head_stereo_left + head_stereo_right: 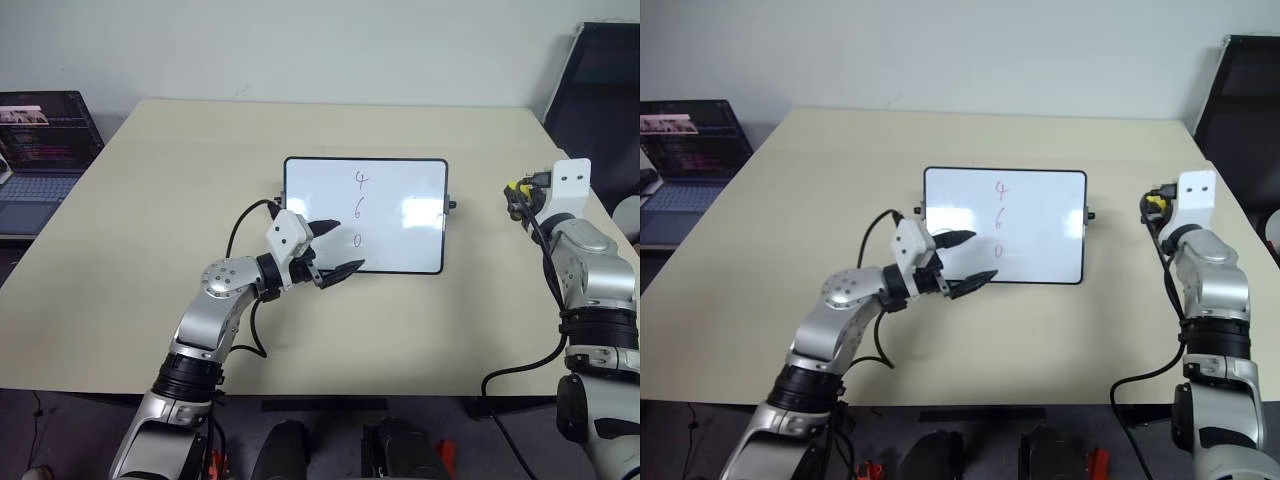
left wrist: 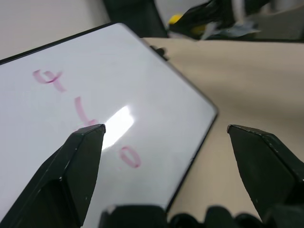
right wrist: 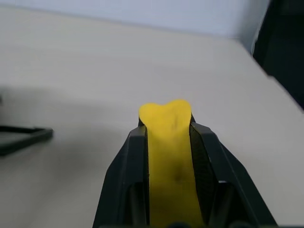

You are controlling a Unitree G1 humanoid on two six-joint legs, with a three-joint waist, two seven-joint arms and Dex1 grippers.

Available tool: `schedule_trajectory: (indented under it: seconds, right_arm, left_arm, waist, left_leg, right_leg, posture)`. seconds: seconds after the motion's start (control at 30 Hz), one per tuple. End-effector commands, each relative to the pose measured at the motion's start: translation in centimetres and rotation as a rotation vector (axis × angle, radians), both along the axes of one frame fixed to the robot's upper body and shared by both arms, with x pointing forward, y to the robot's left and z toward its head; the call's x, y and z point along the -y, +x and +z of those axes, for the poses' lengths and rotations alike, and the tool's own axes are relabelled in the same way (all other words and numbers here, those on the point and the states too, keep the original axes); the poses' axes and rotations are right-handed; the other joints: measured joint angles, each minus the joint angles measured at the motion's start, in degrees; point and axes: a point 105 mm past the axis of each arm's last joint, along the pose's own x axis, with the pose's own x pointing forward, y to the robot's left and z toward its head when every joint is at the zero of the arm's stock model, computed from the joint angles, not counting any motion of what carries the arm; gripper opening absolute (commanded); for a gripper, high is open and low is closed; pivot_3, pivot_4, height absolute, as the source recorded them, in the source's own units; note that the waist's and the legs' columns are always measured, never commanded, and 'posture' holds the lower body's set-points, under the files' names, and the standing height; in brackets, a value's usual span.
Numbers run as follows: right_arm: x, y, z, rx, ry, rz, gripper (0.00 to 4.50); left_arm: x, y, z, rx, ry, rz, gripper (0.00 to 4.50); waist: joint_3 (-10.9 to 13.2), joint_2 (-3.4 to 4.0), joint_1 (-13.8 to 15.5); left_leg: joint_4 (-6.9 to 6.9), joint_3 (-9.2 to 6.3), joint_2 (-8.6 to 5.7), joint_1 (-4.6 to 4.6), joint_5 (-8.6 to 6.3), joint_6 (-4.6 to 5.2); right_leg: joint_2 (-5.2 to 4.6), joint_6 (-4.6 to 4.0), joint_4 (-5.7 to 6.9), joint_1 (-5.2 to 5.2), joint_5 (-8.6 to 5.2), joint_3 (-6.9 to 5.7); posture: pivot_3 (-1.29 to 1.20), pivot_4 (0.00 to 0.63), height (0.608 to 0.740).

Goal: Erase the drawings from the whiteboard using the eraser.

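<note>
Whiteboard [image 1: 400, 215] lies flat mid-counter [image 1: 150, 250], black frame, small knobs on its side edges. Drawings [image 1: 359, 209] intact: digits 4, 6, 0 stacked in a column near the board's centre, reddish ink. Left tool [image 1: 338, 250] hovers over the board's near-left corner, fingers spread wide with nothing between them; in the left wrist view one fingertip [image 2: 90, 142] sits over the white surface, the other over the bare counter past the frame. Right tool [image 3: 166, 137] is off to the board's right, well apart from it, raised above the counter, pinching the yellow eraser [image 3: 168, 142] tight, with the eraser's end sticking out past the fingertips. Laptop [image 1: 40, 150] open at the far left, off the counter edge.
</note>
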Motion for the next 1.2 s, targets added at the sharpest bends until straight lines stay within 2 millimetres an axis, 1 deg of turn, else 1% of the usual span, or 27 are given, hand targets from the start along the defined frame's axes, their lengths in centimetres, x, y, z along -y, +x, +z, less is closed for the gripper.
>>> schedule_trajectory:
  seconds: [0.03, 0.27, 0.47, 0.63, 0.8, 0.9, 1.0, 1.1, 1.2]
  right_arm:
    - [-1.9, -0.4, 3.1, 0.151, -0.044, 0.063, 0.87]
    - [-4.9, 0.0, 4.1, 0.225, -0.014, 0.15, 0.87]
    - [-8.1, 0.7, 4.8, 0.26, -0.006, 0.258, 0.87]
    - [-11.0, 1.2, 5.1, 0.267, 0.011, 0.341, 0.87]
    - [-13.8, 1.8, 5.2, 0.269, 0.03, 0.406, 0.87]
    - [-15.1, 2.0, 5.0, 0.261, 0.024, 0.444, 0.87]
    - [-16.8, 2.0, 3.7, 0.231, 0.01, 0.493, 0.87]
    - [-17.5, 2.0, 3.0, 0.216, 0.001, 0.516, 0.87]
    - [-18.0, 2.1, 2.7, 0.21, -0.006, 0.529, 0.87]
  left_arm:
    - [-0.7, 0.6, 0.8, 0.065, -0.011, 0.075, 4.5]
    - [-1.6, 0.7, 0.5, 0.079, -0.02, 0.176, 4.5]
    - [-2.5, 0.3, 0.5, 0.091, -0.044, 0.274, 4.5]
    - [-2.6, -0.7, 0.6, 0.081, -0.077, 0.311, 4.5]
    - [-2.1, -1.5, 0.6, 0.074, -0.092, 0.314, 4.5]
    - [-2.2, -1.4, 0.8, 0.082, -0.094, 0.326, 4.5]
    - [-2.4, -1.3, 0.7, 0.083, -0.08, 0.343, 4.5]
    - [-2.4, -1.3, 0.8, 0.085, -0.08, 0.347, 4.5]
    - [-2.5, -1.3, 0.9, 0.089, -0.08, 0.352, 4.5]
  waist:
    - [0.0, 0.0, 0.0]
    - [0.0, 0.0, 0.1]
    - [0.0, 0.0, 0.0]
    - [0.0, 0.0, 0.1]
    - [0.0, 0.01, 0.1]
    - [0.0, 0.01, 0.1]
    - [0.0, 0.01, 0.1]
    - [0.0, 0.01, 0.1]
    - [0.0, 0.01, 0.1]
  left_leg:
    - [0.0, -0.01, 0.0, -0.01, 0.0, 0.0]
    - [0.0, -0.02, 0.0, -0.02, 0.0, 0.0]
    - [0.0, -0.06, 0.02, 0.0, 0.0, 0.0]
    - [0.0, -0.07, 0.01, -0.01, 0.0, 0.0]
    - [0.0, -0.1, 0.01, -0.01, 0.0, 0.0]
    - [0.0, -0.09, 0.0, -0.01, 0.0, 0.0]
    - [0.0, -0.1, 0.01, -0.01, 0.0, 0.0]
    - [0.0, -0.1, 0.01, -0.01, 0.0, 0.0]
    - [0.0, -0.13, 0.01, -0.01, 0.0, 0.0]
  right_leg:
    - [0.0, 0.0, 0.0, 0.0, 0.0, 0.0]
    - [-0.03, 0.0, 0.02, 0.0, 0.01, -0.01]
    - [-0.04, -0.01, 0.04, -0.02, 0.01, 0.0]
    - [-0.07, -0.02, 0.05, -0.02, 0.02, -0.01]
    - [-0.07, -0.02, 0.07, -0.02, 0.02, -0.01]
    - [-0.07, -0.02, 0.07, -0.02, 0.02, -0.03]
    - [-0.07, -0.02, 0.06, -0.02, 0.02, -0.04]
    - [-0.07, -0.03, 0.07, -0.02, 0.02, -0.05]
    - [-0.08, -0.03, 0.07, -0.02, 0.02, -0.07]
  posture:
    - [0.0, 0.15, 0.74]
    - [0.0, 0.15, 0.74]
    - [0.0, 0.15, 0.74]
    - [0.0, 0.15, 0.74]
    - [0.0, 0.15, 0.74]
    - [0.0, 0.15, 0.74]
    - [0.0, 0.15, 0.74]
    - [0.0, 0.15, 0.74]
    - [0.0, 0.15, 0.74]
